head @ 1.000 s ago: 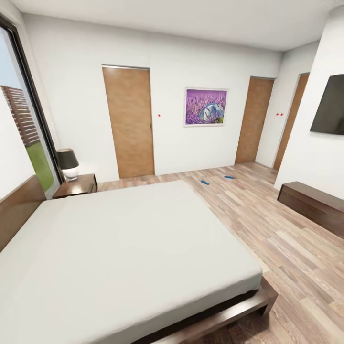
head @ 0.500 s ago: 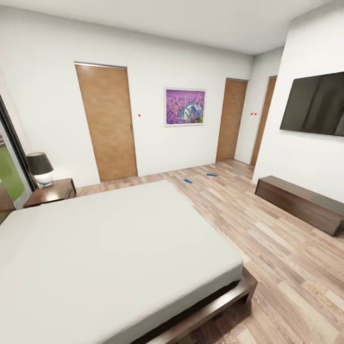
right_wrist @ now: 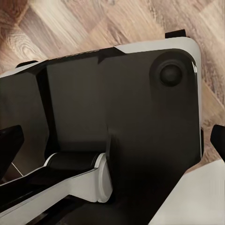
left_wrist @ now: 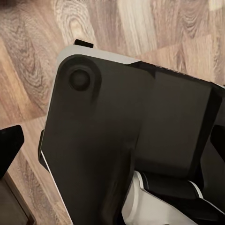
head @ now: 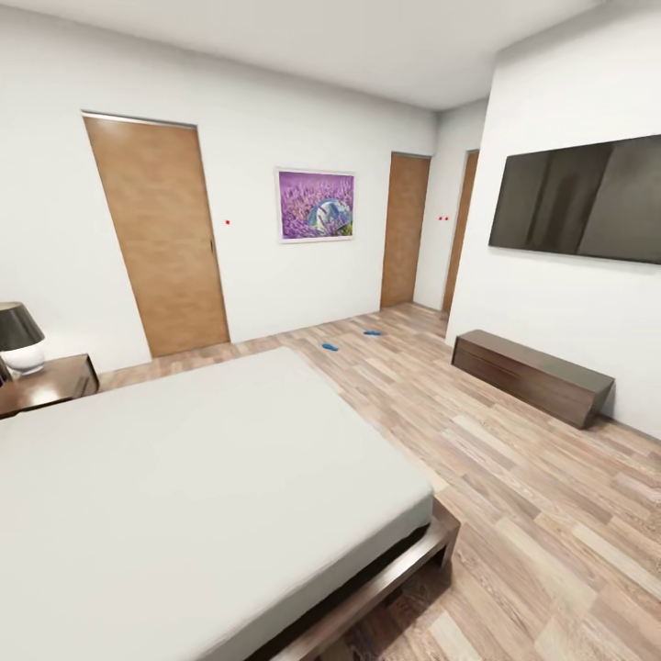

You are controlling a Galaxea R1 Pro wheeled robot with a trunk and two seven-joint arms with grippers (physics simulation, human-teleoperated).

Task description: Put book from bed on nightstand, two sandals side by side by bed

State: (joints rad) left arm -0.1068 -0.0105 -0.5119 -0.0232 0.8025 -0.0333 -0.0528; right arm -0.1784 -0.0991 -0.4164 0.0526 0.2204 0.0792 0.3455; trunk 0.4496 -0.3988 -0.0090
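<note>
1. Well apart from the robot, the two sandals show as small bright blue shapes on the wood-plank floor (head: 514, 477): one sandal (head: 329, 346) lies past the far corner of the bed (head: 202, 477), the other sandal (head: 372, 332) lies farther toward the brown doors.
2. Both sandals lie flat and apart from each other; they are too small to tell which way their toes point.
3. The bed has a plain pale mattress on a dark brown frame, and its top looks bare; the book cannot be made out on it.
4. One nightstand (head: 46, 384) stands just beside the bed's head end and carries a lamp (head: 18, 337) with a dark shade.
5. A long low dresser (head: 532, 376) sits against the wall under a black television (head: 578, 200); a purple picture (head: 316, 204) hangs between two doors.
6. Each wrist view looks down on dark robot bodywork over the floor; whether either gripper is wide or narrow cannot be told.
</note>
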